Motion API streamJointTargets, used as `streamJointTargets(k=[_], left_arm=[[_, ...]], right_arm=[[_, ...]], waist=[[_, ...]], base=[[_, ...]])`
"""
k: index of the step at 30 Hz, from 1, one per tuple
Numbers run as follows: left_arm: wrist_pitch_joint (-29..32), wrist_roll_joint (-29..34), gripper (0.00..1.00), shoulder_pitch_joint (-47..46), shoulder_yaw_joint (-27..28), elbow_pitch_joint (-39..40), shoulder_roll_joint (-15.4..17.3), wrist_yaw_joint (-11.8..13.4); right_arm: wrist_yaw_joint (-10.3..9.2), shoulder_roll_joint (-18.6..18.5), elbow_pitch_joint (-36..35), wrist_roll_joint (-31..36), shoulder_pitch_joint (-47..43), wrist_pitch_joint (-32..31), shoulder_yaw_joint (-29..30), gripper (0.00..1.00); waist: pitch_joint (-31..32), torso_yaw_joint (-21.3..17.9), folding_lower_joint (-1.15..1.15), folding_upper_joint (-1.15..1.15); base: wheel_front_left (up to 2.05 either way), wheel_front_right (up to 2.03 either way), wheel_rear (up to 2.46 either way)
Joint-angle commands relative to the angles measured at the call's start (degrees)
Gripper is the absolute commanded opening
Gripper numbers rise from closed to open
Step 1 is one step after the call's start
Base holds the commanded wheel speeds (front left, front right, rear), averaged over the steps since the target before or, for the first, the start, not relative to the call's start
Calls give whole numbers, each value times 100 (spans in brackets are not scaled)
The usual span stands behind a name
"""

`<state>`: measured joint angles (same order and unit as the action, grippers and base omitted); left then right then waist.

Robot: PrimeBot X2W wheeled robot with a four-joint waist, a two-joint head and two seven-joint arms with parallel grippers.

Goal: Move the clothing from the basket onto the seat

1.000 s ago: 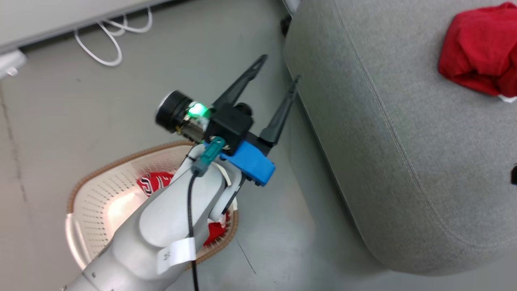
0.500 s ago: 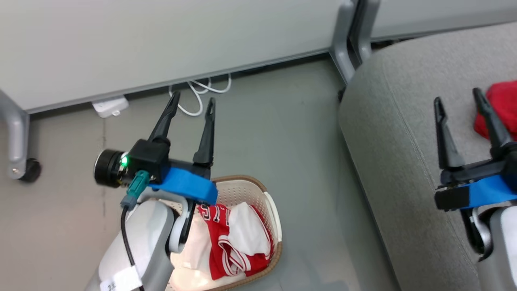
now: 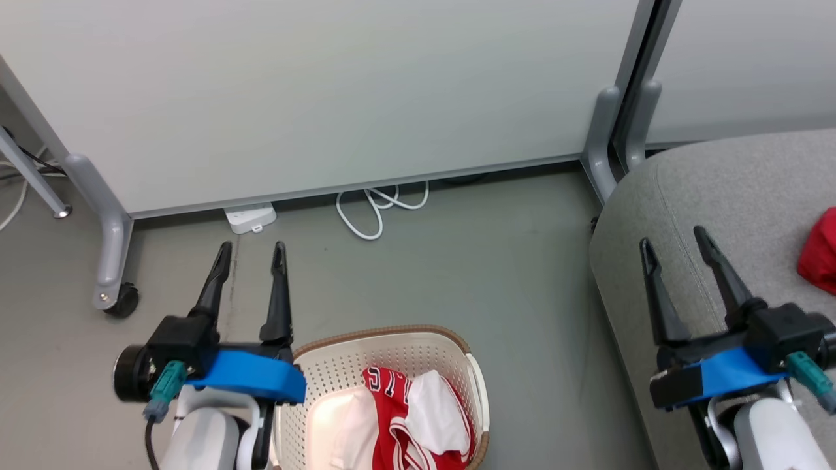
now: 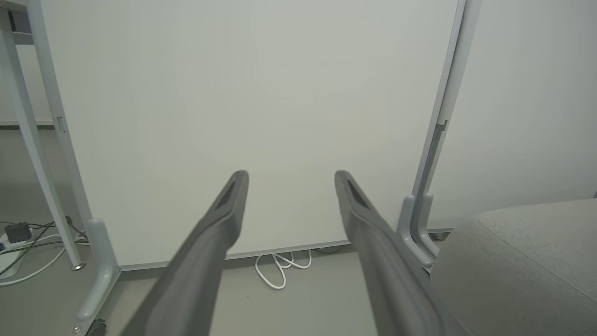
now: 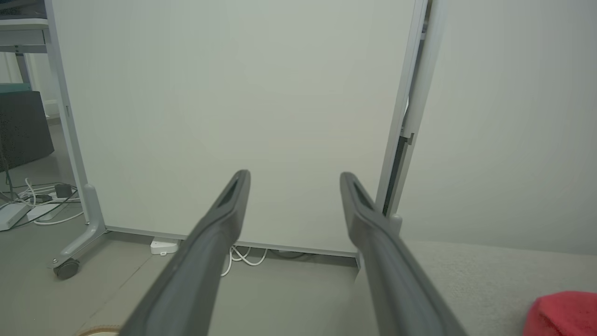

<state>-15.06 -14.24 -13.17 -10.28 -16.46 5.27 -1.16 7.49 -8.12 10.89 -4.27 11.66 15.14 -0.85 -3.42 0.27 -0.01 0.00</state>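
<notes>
The cream-white basket (image 3: 330,365) with a brown rim stands on the floor at the bottom centre of the head view. A red garment with white trim and lettering (image 3: 398,411) lies inside it. A second red garment (image 3: 819,251) (image 5: 562,312) rests on the grey seat (image 3: 738,196) (image 4: 522,261) at the right. My left gripper (image 3: 251,247) (image 4: 290,175) is open and empty, above the floor just left of the basket. Above the seat's left edge my right gripper (image 3: 673,236) (image 5: 294,175) is open with nothing in it.
A pale partition panel (image 3: 326,91) on grey wheeled legs (image 3: 114,261) stands behind the basket. A white cable coil (image 3: 375,209) and a white power adapter (image 3: 249,217) lie on the floor at its foot. A second panel's leg (image 3: 604,140) stands next to the seat.
The head camera has swung and raised, so the whole picture shifted. My left gripper moved from pointing toward the seat back to the basket's left side. My right gripper came into view, open.
</notes>
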Motion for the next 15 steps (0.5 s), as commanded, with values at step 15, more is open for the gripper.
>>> streamJointTargets(k=[15], left_arm=[[-17,404,100,715,734,177,-230,-397]], right_arm=[[1,270,45,-103,-725,2,63,100]], waist=[[309,242,1,0]], base=[[0,0,0]])
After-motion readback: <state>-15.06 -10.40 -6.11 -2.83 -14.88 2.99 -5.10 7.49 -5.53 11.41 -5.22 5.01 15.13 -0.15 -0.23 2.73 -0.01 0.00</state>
